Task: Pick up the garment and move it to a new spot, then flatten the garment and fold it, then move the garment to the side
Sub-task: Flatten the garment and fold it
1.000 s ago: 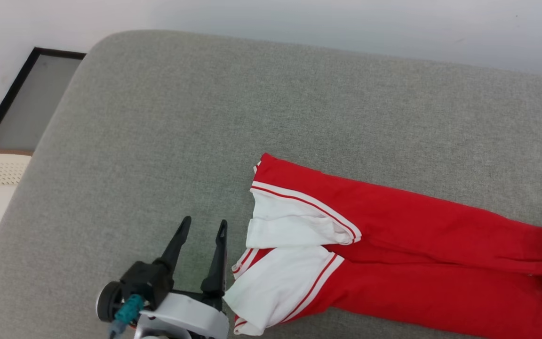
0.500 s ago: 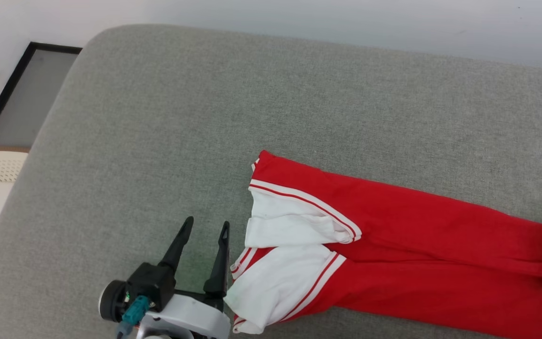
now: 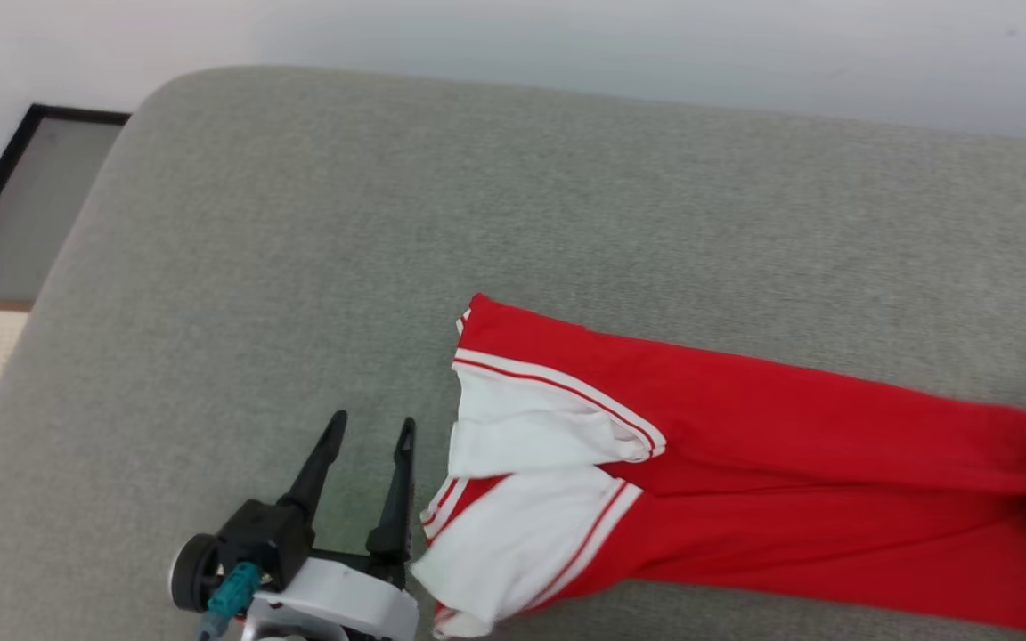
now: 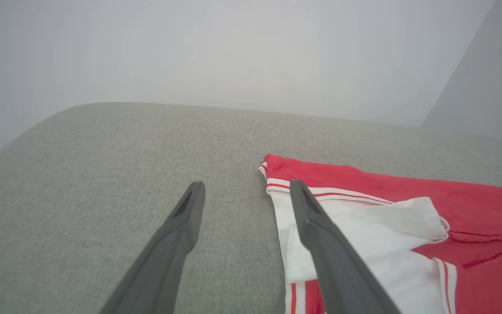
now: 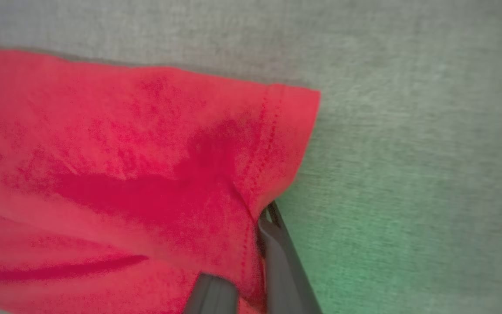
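The garment (image 3: 745,481) is lying stretched out as a long folded band on the gray fabric-covered counter (image 3: 299,223), running from the middle of the head view off to its right edge, with the two white sleeves and their red-and-white striped trim sitting at its left end. The left pincer (image 3: 373,420) is hovering just beside that sleeve end, its two dark fingers standing well apart and gripping nothing. In the left wrist view (image 4: 246,186) one finger is lying over bare counter and the other is crossing in front of the white sleeve of the garment (image 4: 386,226), and I cannot tell whether it is touching the cloth. At the far end, the right pincer (image 5: 255,235) is pinching the stitched red hem of the garment (image 5: 124,174), its fingers closing together on the cloth and one fingertip poking out past the fabric edge. A pale wall (image 3: 566,36) is rising behind the counter.
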Controlling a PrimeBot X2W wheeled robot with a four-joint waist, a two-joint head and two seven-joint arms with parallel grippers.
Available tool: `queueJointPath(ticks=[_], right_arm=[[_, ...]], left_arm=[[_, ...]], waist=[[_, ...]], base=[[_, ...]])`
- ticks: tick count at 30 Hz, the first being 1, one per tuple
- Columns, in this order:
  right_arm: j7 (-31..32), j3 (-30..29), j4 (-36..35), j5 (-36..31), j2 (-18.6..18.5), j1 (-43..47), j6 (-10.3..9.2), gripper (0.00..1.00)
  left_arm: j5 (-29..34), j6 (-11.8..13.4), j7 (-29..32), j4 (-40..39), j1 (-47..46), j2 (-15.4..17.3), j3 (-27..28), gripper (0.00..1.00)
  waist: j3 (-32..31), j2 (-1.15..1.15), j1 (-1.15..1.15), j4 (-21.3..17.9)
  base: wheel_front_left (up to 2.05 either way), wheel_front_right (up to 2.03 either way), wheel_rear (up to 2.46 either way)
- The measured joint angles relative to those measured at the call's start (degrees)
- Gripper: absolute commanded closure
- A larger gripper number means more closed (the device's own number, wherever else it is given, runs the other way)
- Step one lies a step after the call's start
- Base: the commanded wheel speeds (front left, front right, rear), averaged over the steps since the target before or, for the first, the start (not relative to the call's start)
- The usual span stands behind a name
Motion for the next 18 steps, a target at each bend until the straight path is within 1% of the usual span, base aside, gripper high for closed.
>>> queueJointPath(ticks=[5, 9, 11, 13, 16, 18], right_arm=[[-4.31, -3.2, 2.32, -1.13, -1.1, -1.8, -0.04, 1.0], [-7.64, -6.25, 4.33, -2.72, -3.1, -2.89, -0.07, 1.0], [-10.47, -9.39, 6.64, -4.13, -5.0, -4.36, -0.07, 1.0], [-11.73, -11.1, 8.06, -5.02, -5.75, -5.24, -0.08, 1.0], [-12.92, -11.5, 9.81, -5.52, -5.75, -6.14, -0.07, 1.0], [-13.38, -10.51, 10.29, -5.57, -5.46, -6.39, -0.08, 1.0]], left_arm=[[0.23, -0.86, 0.0, -0.33, 0.37, -0.24, 1.37, 0.0], [0.64, -1.38, 0.0, -0.44, 0.35, -0.3, 2.09, 0.0], [0.75, -1.79, 0.0, -0.62, 0.24, -0.15, 2.59, 0.0], [0.91, -1.83, 0.0, -0.62, 0.02, -0.12, 2.8, 0.0], [1.21, -2.05, 0.0, -0.48, -0.15, -0.11, 3.02, 0.0], [1.23, -2.12, 0.0, -0.11, -0.19, -0.09, 3.12, 0.0]], waist=[[-0.45, 0.0, 0.0, -2.21], [-0.29, 0.0, 0.0, -4.25], [0.11, 0.0, 0.0, -5.63], [0.43, 0.0, 0.0, -6.4], [0.82, 0.0, 0.0, -7.32], [0.74, 0.0, 0.0, -7.75]], base=[[0.0, 0.0, 0.0], [0.0, 0.0, 0.0], [0.0, 0.0, 0.0], [0.0, 0.0, 0.0], [0.0, 0.0, 0.0], [0.0, 0.0, 0.0]])
